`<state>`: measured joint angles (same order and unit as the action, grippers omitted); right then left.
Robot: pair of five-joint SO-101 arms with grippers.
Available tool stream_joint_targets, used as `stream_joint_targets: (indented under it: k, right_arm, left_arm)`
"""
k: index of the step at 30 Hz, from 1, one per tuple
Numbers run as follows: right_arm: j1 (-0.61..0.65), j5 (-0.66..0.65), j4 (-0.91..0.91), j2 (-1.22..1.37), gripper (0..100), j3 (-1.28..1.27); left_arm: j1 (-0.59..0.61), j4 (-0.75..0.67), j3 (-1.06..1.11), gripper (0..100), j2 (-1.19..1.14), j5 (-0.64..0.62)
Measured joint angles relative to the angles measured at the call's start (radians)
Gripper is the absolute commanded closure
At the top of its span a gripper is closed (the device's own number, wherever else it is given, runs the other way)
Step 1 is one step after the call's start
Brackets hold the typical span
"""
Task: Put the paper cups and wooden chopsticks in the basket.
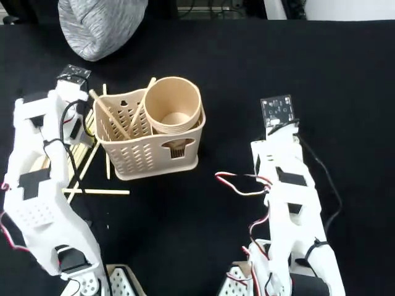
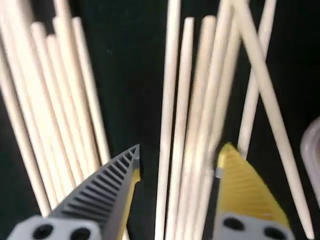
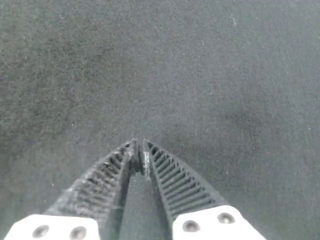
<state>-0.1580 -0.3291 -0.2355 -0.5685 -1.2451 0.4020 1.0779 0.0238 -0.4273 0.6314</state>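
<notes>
Just beside the basket (image 1: pixel 148 157), the left tool (image 2: pixel 181 150) straddles loose chopsticks (image 2: pixel 50 100), spread wide and empty, seemingly to pinch some; the right tool (image 3: pixel 139 150) rests closed, empty, well apart.

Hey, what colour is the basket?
Beige, with rows of small slots in its walls. The basket shows best in the high view.

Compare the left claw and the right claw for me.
The left claw is open; the right claw is shut. The left claw hangs over loose chopsticks, some between its tips; the right claw hangs over bare black table. The left claw has yellow on it; the right claw is plain grey. Both are ribbed.
</notes>
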Motion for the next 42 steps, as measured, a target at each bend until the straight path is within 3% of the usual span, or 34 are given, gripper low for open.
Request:
stream_joint_targets:
  k: [4, 16, 21, 26, 31, 42]
  right_arm:
    - [0.0, 0.0, 0.0, 0.0, 98.3, 0.0]
    - [0.0, 0.0, 0.0, 0.0, 98.3, 0.0]
    - [0.0, 0.0, 0.0, 0.0, 98.3, 0.0]
    - [0.0, 0.0, 0.0, 0.0, 98.3, 0.0]
    - [0.0, 0.0, 0.0, 0.0, 98.3, 0.0]
    - [0.0, 0.0, 0.0, 0.0, 98.3, 0.0]
  left_arm:
    - [-0.006, 0.0, -0.052, 97, -0.055, 0.005]
    - [-0.008, 0.009, -0.11, 97, -0.097, 0.084]
    - [-0.014, 0.095, -0.063, 97, 0.035, 0.084]
    - [-0.02, 0.089, 0.021, 97, 0.261, 0.072]
    - [-0.021, -0.055, 0.14, 97, 0.448, 0.005]
    - [-0.026, -0.422, 0.344, 97, 0.83, -0.301]
